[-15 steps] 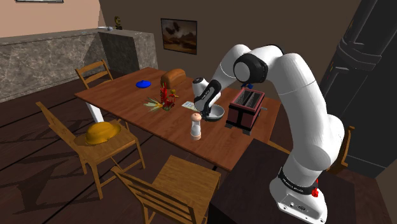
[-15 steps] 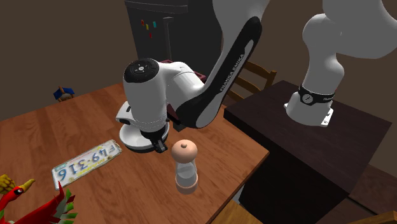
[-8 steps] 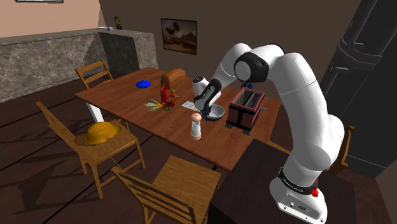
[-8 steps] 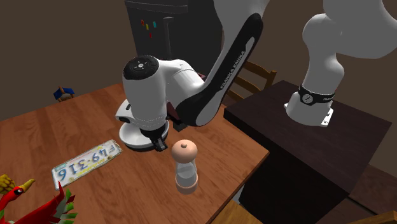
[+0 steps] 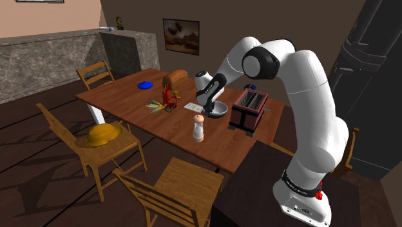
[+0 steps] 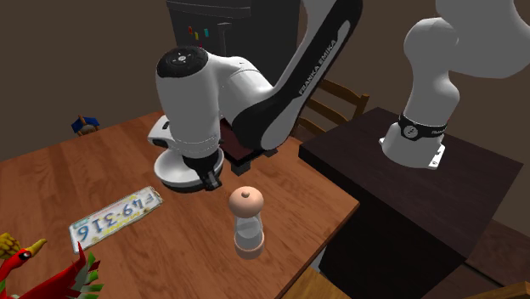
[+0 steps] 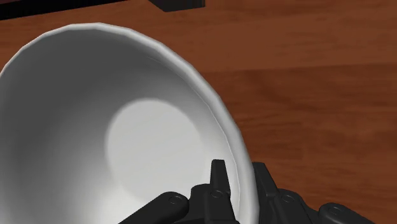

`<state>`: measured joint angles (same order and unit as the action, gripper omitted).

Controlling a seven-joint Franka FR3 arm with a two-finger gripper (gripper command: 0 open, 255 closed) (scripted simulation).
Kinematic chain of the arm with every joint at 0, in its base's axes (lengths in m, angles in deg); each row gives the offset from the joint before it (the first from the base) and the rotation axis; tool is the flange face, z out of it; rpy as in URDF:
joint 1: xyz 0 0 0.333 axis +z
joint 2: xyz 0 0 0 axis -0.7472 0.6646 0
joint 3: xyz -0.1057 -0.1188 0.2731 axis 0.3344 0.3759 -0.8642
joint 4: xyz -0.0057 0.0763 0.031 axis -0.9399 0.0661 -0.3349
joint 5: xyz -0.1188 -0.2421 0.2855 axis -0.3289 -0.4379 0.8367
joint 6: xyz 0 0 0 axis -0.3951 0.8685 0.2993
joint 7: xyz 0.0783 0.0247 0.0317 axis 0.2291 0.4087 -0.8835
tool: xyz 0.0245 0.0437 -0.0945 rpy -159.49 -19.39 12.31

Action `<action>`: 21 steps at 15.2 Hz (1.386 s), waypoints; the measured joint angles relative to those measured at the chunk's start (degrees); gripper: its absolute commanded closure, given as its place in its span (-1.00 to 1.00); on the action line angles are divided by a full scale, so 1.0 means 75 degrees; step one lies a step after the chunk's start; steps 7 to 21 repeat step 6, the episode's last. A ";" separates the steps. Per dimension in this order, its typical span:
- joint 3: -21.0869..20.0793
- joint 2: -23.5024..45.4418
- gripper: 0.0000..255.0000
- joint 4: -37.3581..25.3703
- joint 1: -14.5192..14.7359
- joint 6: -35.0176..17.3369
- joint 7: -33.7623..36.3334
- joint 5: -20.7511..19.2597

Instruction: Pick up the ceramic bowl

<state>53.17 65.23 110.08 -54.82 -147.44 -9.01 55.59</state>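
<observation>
White bowl (image 7: 127, 133), glossy, its near edge cut off in the wrist view. In the second exterior view the arm's (image 6: 280, 93) round wrist housing covers only part of it, so some of the rim and inside show too. Bowl underside hidden there; cannot tell whether it touches the wooden surface (image 6: 76, 170).

Pincer (image 7: 240, 184) is closed on the bowl's rim: one black finger inside the wall, the other outside, both pressed to it. Bowl hangs tilted against the wood grain behind it.

Bowl sits near the surface's end, just beside the dark red toaster (image 5: 250, 106), with the grinder (image 6: 246, 222) near it and a licence plate (image 6: 115, 214) alongside.

Arm rises from the stand (image 6: 425, 204), elbow high, forearm sloping down to the shoulder view's left, hand pointing down.
</observation>
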 measured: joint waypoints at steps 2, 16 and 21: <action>-0.0002 -0.0149 1.00 0.0006 0.0009 0.0140 -0.0036 0.0007; -0.0001 -0.0391 1.00 -0.0010 0.0007 0.0389 -0.0119 0.0022; -0.0001 -0.0391 1.00 -0.0010 0.0007 0.0389 -0.0119 0.0022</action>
